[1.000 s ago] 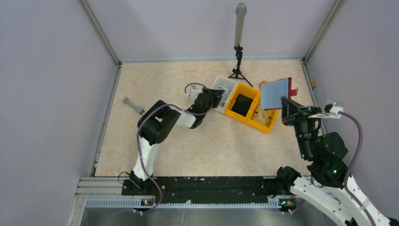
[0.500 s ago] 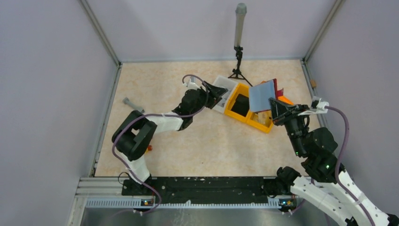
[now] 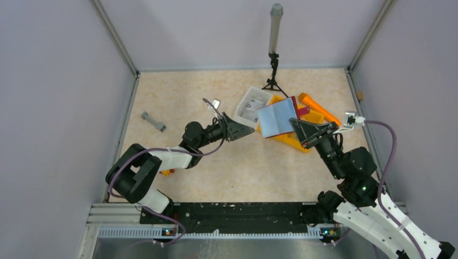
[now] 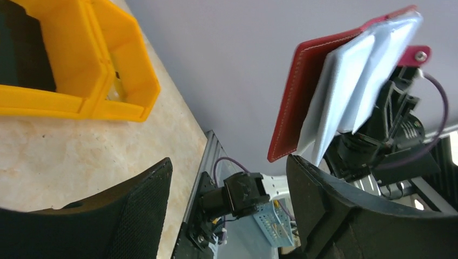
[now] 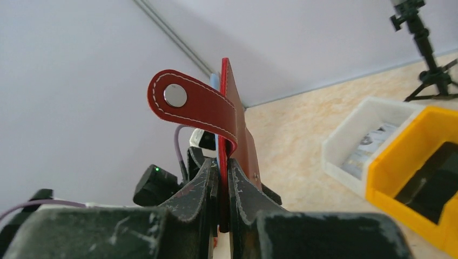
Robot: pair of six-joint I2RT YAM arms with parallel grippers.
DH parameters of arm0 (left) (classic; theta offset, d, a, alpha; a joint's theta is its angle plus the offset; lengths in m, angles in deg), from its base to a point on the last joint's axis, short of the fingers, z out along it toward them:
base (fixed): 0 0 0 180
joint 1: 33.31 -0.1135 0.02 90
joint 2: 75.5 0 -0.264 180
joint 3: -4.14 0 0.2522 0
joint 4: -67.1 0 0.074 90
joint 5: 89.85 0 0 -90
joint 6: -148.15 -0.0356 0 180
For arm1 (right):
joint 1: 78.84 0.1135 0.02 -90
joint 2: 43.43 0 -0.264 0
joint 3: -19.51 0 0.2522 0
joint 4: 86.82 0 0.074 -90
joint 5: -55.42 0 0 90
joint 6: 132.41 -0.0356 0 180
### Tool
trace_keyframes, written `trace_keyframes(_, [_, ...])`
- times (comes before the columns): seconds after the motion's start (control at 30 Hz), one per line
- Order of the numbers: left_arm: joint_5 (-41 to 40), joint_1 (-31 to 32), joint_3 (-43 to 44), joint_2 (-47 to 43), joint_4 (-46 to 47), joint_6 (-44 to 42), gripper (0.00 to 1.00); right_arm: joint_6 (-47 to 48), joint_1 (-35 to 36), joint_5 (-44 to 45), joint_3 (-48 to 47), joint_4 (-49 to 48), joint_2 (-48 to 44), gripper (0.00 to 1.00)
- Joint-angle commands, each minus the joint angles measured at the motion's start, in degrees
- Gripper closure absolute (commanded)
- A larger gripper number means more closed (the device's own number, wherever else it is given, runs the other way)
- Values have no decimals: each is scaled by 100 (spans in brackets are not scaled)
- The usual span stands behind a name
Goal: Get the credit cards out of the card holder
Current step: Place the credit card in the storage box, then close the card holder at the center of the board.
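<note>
My right gripper [image 3: 298,127] is shut on the bottom edge of the dark red card holder [image 3: 295,106] and holds it upright in the air above the bins. Its pale grey-blue sleeves face left. The right wrist view shows the holder [image 5: 240,135] edge-on between the pressed jaws of that gripper [image 5: 222,162], snap tab [image 5: 189,108] curling over. My left gripper [image 3: 244,130] is open and empty, just left of the holder and pointed at it. From that gripper [image 4: 229,162], the fanned sleeves [image 4: 356,70] stick out of the red cover [image 4: 302,91], apart from the fingers [image 4: 335,210].
A yellow-orange divided bin [image 3: 296,143] and a white tray [image 3: 249,102] sit under and behind the holder. An orange object [image 3: 318,108] lies to the right. A tripod [image 3: 274,59] stands at the back. A grey dumbbell-shaped piece [image 3: 153,121] lies far left.
My left gripper has pulled back from the white tray toward the near left and opened. The right arm has carried the card holder leftward, closer to the left gripper.
</note>
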Motion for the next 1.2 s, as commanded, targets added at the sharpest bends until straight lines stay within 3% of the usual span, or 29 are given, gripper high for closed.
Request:
trace_keyframes(0.0, [580,-146,-297,-279,1402,244,23,-1508,-34,-311,212,-753,-10,100])
trace_keyframes(0.17, [633,-266,-569,-260,1446,297,31,-2621,-34,-567,397,-922,74,100])
trace_keyframes(0.37, [823,-266,-541,-9,1705,445,37,-3686,-34,-1101,981,-1878,395,100])
trace_keyframes(0.5, [1103,-262,-481,39,2496,867,38,-3426,-34,-1373,1159,-1914,731,100])
trace_keyframes(0.63, [1220,-258,-476,-247,1940,622,42,-2744,-28,-1415,1287,-1823,881,100])
trace_keyframes(0.87, [1147,-80,-355,-452,1249,150,42,-2674,139,-1680,1458,-2275,1620,100])
trace_keyframes(0.93, [1113,-85,-341,-560,860,-2,41,-2468,224,-1520,1391,-2092,1709,100])
trace_keyframes(1.17, [34,-87,-273,-1547,-2837,-1212,31,-1528,329,-439,1341,-1275,1277,100])
